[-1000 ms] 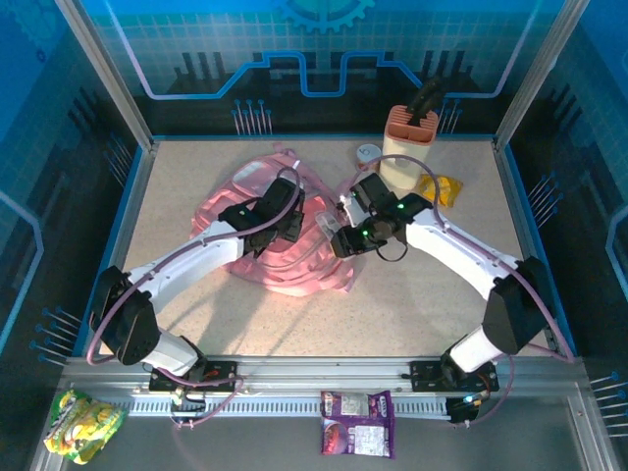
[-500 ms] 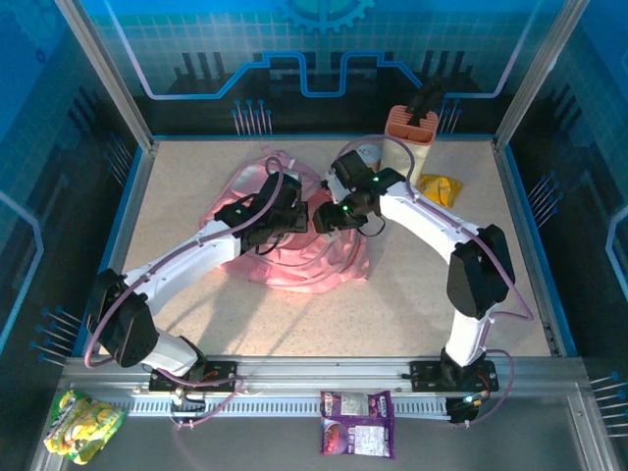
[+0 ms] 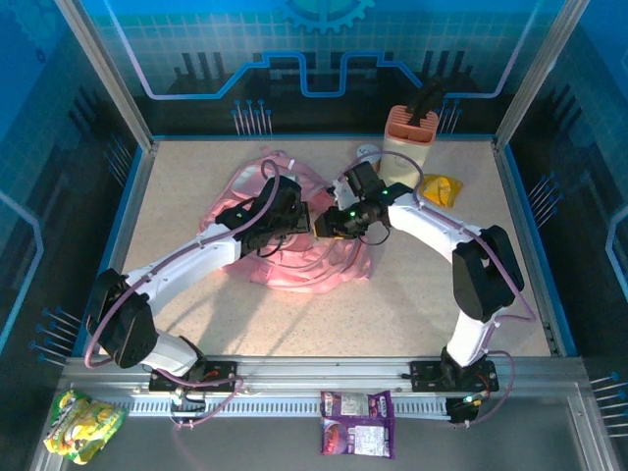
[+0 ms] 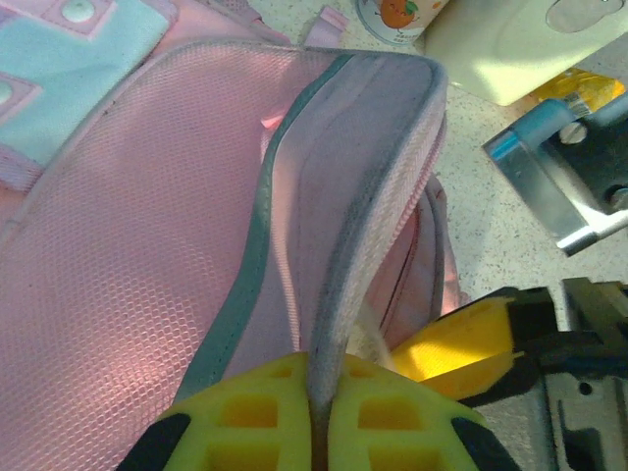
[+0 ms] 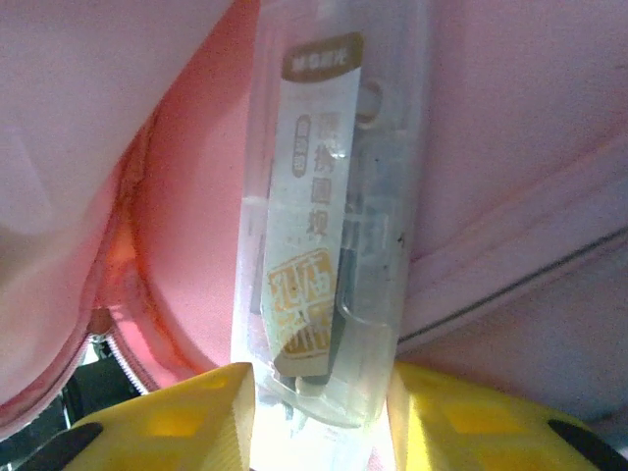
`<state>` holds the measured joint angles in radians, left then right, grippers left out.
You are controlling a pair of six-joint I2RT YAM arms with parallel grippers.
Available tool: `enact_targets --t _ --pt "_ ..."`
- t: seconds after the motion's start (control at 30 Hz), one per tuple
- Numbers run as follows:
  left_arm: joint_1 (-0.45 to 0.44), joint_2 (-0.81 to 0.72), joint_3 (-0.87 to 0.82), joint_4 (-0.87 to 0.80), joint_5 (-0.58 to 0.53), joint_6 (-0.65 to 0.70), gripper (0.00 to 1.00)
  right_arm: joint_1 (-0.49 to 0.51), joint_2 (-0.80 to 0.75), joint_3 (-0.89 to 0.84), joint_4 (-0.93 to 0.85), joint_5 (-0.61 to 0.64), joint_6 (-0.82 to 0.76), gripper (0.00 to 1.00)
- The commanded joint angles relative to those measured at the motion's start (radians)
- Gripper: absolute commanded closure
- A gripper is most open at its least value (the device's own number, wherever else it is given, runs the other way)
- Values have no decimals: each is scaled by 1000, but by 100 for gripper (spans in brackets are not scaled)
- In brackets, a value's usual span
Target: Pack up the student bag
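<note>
Two arms are reaching inward over the bench (image 3: 196,314) and meeting at the student bag (image 3: 294,257). The bag is lying flat on the bench, left of centre towards the back, with its pink straps spilling forward.

The left pincer (image 3: 304,224) is pressing together on a raised, grey-trimmed edge of the bag. In the left wrist view the fabric is running straight down between its yellow fingers (image 4: 255,412), which are nearly touching.

The right pincer (image 3: 329,228) is sitting just beside the left one, at the bag's right side. It is pinching a clear plastic case (image 5: 334,216) bearing a white and gold printed label. The case is standing lengthwise between the pads, and pink fabric is surrounding its far end. A zipper line is showing at the lower left of that view.

An orange-topped holder (image 3: 410,137) is standing at the back of the bench, and a yellow packet (image 3: 442,188) is lying near it. Two snack packets, one yellow-green (image 3: 83,424) and one purple (image 3: 357,424), are lying on the front rail.
</note>
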<state>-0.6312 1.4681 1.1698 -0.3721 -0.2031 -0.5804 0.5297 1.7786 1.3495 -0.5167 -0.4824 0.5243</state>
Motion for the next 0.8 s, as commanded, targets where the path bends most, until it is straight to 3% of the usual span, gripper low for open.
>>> enact_targets --t 0.0,0.4,0.57,0.77 --pt "-10 -49 -8 127 55 -67 100 20 13 -8 132 -109 74 62" --pt "-10 -81 -38 145 -2 -111 100 58 79 -57 439 -198 261 65" --pt "-4 -100 -57 139 -9 -119 100 38 8 -120 434 -180 247 67" --pt "-3 -92 -43 107 45 -99 99 -55 -143 -275 425 -128 216 69"
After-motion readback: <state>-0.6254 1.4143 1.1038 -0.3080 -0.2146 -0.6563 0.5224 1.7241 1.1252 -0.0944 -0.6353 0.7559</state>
